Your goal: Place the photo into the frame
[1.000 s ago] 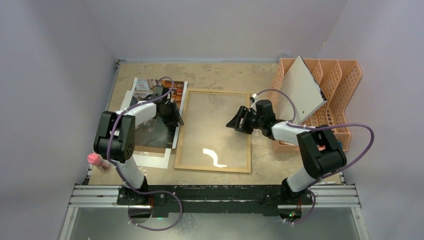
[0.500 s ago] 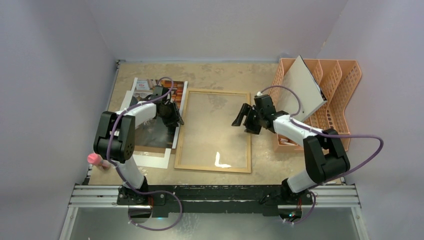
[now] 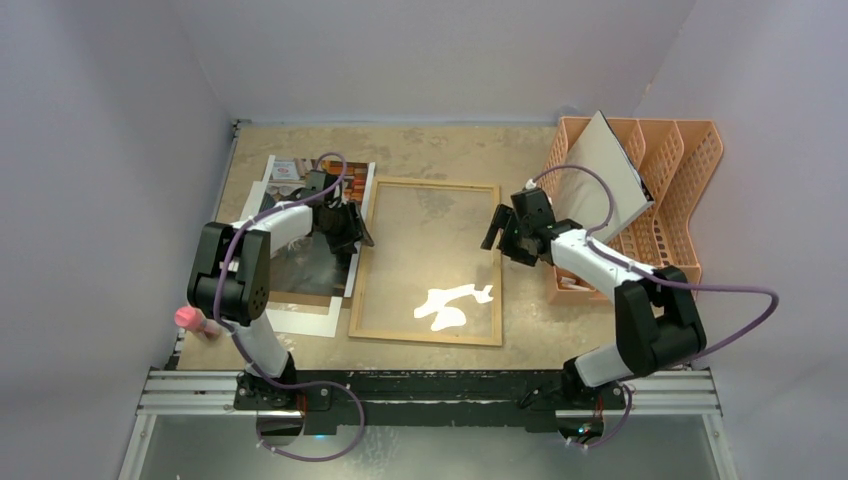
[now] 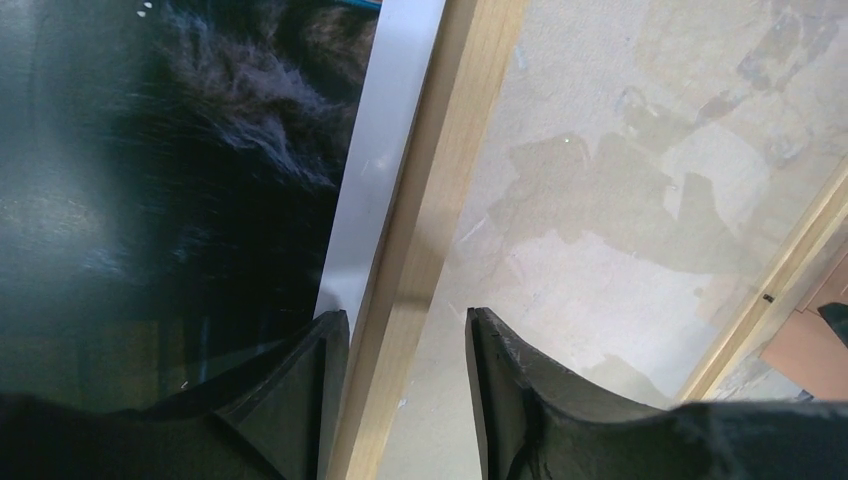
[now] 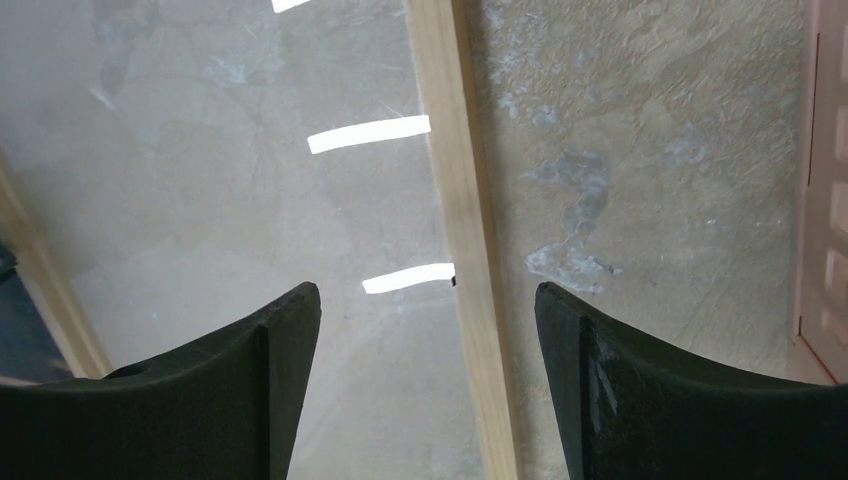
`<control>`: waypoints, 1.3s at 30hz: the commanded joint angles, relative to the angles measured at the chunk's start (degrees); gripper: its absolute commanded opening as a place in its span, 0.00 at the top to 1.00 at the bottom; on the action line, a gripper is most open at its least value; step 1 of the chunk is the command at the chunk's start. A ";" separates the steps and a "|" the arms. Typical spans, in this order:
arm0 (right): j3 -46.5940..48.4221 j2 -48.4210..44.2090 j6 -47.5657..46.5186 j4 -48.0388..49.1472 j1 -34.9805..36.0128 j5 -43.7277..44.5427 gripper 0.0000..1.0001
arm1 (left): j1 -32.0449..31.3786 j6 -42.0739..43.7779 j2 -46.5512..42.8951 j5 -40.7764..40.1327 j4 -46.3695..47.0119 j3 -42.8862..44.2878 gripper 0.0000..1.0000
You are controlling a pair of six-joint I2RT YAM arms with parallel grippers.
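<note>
Just now the right gripper [image 3: 503,232] has swung off the middle of the frame [image 3: 425,338] to hover over its right rail. Its fingers are spread wide, with the light wood strip between them and clear of both. The left gripper [image 3: 352,225] has eased its fingers apart across the frame's left rail, one fingertip [image 4: 320,345] on the photo's side and the other inside the frame, holding nothing. The frame lies flat on the counter [image 3: 450,150], unmoved, its clear pane throwing a larger patch of glare than a moment ago. The photo [image 3: 310,268], a dark cat print, lies just left of the frame on a white mat [image 3: 300,322], its edge beside the left rail and not yet inside. With the arms bracketing opposite rails, they look set to take hold of the frame rather than the print; the insertion itself has not begun. Right of the frame stands an orange file rack [image 3: 690,200].
</note>
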 commanded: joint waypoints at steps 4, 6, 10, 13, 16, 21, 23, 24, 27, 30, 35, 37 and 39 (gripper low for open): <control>0.61 4.25 -2.98 3.60 0.54 1.77 0.19 | 0.02 -0.88 1.51 6.21 0.71 0.83 0.50; 0.72 5.70 -3.15 4.27 0.54 0.06 0.19 | 0.02 -1.36 1.46 8.12 1.38 0.81 0.49; 0.78 8.00 -3.45 6.42 0.58 -3.72 0.20 | 0.02 -2.33 1.63 10.46 2.14 0.99 0.49; 0.52 8.68 -3.43 7.68 0.54 -5.98 0.21 | 0.02 -2.74 2.14 12.13 2.78 1.10 0.49; 0.51 8.61 -3.16 7.46 0.54 -7.18 0.21 | -0.03 -3.17 2.80 13.96 3.75 0.90 0.49; 1.24 8.56 -3.00 7.34 0.58 -5.33 0.21 | -0.07 -4.44 3.76 16.28 6.13 0.48 0.49; 1.54 8.44 -2.99 6.93 0.54 -3.68 0.21 | -0.07 -4.27 4.20 16.64 6.07 0.99 0.49; 1.52 8.08 -2.85 6.67 0.54 -2.63 0.21 | -0.07 -4.04 4.18 16.24 5.67 1.37 0.49; 0.52 5.98 -0.94 6.51 0.54 0.31 0.20 | -0.07 -2.99 4.14 14.06 3.88 2.41 0.49; 0.85 4.52 -0.81 5.90 0.54 2.91 0.19 | -0.07 -2.07 4.79 13.77 2.90 3.26 0.48; 3.50 2.56 -0.88 4.91 0.62 8.67 0.17 | -0.07 1.80 4.53 10.96 -2.12 5.38 0.43; 4.10 1.12 -1.36 5.34 0.71 8.37 0.17 | -0.08 3.69 3.38 7.50 -4.96 6.83 0.41; 4.93 -0.20 -1.51 5.44 1.07 8.35 0.18 | 0.06 5.24 2.12 4.85 -7.55 8.47 0.40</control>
